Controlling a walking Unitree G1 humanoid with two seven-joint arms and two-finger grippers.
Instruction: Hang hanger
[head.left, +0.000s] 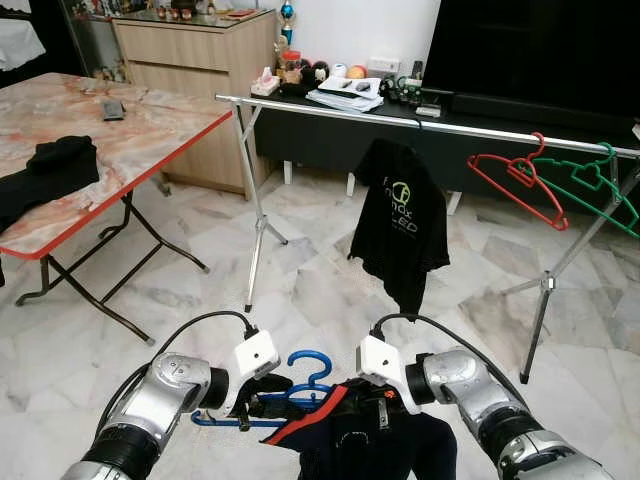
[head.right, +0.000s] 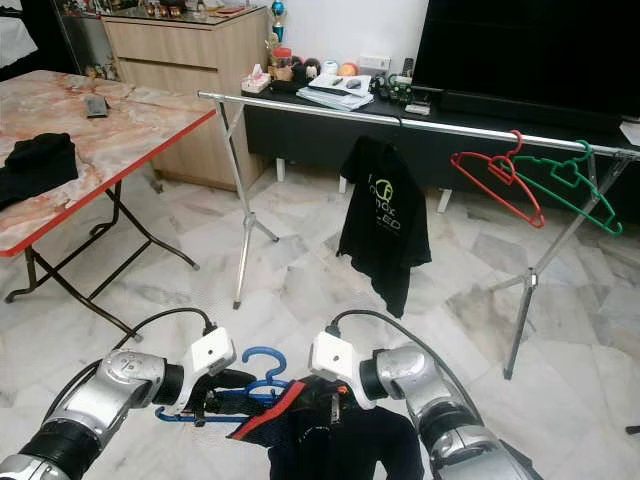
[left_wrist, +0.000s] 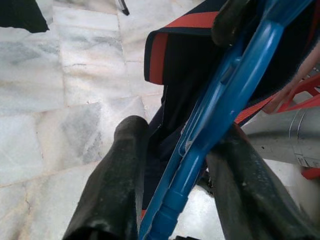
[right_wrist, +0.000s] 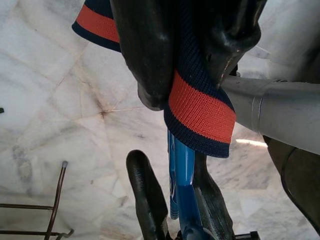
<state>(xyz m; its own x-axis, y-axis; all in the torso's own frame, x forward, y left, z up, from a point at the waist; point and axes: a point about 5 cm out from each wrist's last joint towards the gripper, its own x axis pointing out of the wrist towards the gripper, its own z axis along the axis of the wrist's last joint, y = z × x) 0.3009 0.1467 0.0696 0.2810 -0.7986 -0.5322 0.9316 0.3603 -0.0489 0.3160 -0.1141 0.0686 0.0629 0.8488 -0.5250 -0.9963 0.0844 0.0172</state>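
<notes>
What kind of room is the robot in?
Probably a living room in a home: a big dark TV screen, a wooden cabinet, and a clothes rail holding a black T-shirt and empty hangers.

Blue hanger (head.left: 300, 385) with dark garment (head.left: 375, 440) between both pincers, before rail (head.left: 420, 122).

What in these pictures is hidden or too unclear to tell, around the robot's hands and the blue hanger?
- Blue hanger: in the eye views its right half is covered by the dark garment.
- The garment's lower part is cut off by the bottom edge of the eye views, so its type is unclear.
- Right gripper: the orange-striped collar is between its fingers in the right wrist view.
- Items on the black counter: too small to identify.
</notes>
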